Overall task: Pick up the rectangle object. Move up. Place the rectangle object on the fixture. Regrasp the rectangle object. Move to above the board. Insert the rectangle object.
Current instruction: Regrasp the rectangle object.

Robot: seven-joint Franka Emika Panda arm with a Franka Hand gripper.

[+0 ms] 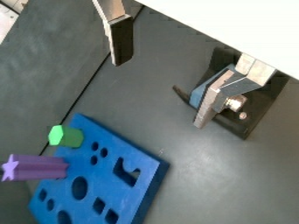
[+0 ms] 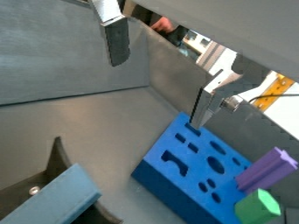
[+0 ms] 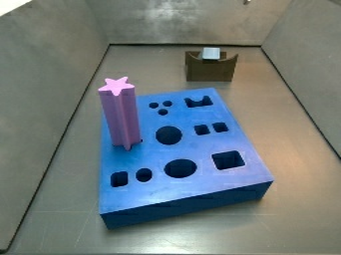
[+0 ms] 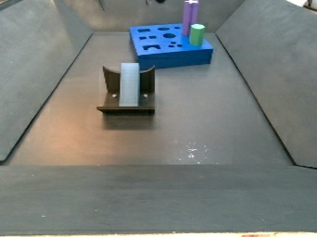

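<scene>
While the rectangle object (image 4: 128,83) was left upright in the fixture (image 4: 126,93), the hand (image 1: 176,35) was held wide, empty, well apart at 10 o'clock.

A dark grey, matte floor (image 4: 186,194) fills the bottom of a trough-like enclosure, seen in both side views. Plain grey side walls (image 3: 40,129) slope up and outward from it on either side, and a lighter back wall (image 3: 173,20) closes the far end. Small glints of light (image 4: 192,150) shine on the floor. In a wrist view, a thin seam (image 1: 70,101) marks where floor meets wall, and a white surface (image 1: 246,22) lies beyond the enclosure's edge.
</scene>
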